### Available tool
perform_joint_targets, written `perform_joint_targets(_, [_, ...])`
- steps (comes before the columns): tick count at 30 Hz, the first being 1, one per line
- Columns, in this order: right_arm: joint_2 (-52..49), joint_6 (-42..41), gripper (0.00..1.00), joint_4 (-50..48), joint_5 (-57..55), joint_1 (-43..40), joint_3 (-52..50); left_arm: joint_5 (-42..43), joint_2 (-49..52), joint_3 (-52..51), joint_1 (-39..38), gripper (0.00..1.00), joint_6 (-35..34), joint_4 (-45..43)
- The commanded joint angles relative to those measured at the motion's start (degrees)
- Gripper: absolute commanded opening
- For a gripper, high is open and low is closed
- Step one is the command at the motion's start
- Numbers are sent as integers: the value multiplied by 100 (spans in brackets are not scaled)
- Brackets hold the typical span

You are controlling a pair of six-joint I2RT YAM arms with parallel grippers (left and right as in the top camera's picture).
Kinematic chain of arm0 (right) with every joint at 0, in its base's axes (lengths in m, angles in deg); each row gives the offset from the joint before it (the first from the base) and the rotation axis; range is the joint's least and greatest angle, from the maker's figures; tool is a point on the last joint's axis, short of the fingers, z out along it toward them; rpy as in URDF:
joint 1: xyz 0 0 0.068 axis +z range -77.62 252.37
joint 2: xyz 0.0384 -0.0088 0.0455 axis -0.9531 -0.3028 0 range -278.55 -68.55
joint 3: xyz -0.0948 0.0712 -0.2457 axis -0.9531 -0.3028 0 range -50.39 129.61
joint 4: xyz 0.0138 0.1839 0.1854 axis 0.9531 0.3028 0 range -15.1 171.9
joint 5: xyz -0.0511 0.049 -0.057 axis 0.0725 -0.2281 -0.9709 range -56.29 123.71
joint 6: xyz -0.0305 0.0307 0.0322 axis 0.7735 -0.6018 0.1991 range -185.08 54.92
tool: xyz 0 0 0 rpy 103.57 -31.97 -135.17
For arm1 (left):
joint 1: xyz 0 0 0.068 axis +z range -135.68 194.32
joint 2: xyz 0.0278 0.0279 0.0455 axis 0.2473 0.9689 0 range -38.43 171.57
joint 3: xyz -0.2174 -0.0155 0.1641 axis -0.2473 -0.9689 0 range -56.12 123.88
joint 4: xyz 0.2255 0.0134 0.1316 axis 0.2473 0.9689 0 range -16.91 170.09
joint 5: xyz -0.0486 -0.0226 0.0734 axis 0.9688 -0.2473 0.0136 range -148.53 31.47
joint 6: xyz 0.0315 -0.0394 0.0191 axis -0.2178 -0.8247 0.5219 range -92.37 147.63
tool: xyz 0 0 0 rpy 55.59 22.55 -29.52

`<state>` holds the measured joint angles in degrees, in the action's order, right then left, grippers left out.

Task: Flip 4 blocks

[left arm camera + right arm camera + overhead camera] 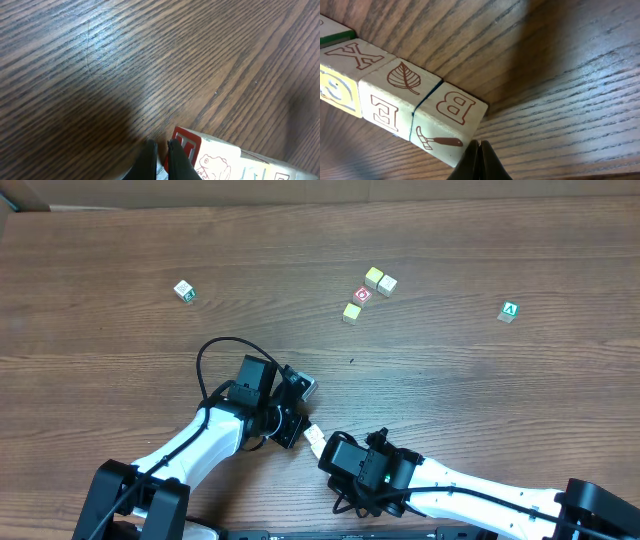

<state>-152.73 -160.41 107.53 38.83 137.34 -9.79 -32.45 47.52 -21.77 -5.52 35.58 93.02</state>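
Both tableward, closed: left pincer (pixel 161 152), right pincer (pixel 480 150).

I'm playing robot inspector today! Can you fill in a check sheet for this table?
Surface: wooden table, dark brown grain.
Job's things: four pale blocks, none gripped; one alone, two touching, one yellowish.
Clutter: red cube; green A cube; row of lettered blocks by the tool tips.
Grippers: left tool shut, right tool shut, both empty.
Cables: black cable looped over the left arm.
Surroundings: brownish surface past the far edge, black strip at the near edge.
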Motion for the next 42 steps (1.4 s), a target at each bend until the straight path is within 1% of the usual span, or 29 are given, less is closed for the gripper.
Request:
perform_joint_targets(1, [-46, -201, 4, -120, -116, -7, -4, 254, 55, 55, -94, 4, 63, 42])
perform_joint_targets(12, [-83, -498, 4, -155, -118, -7, -4, 361, 55, 55, -94, 4, 63, 42])
perform_joint_targets(34, [-83, -522, 4, -243, -94, -4, -4, 507, 55, 55, -138, 4, 83, 37])
perform_joint_targets(42, [-83, -673, 4, -308, -149, 151, -4, 507, 55, 55, -138, 4, 83, 37])
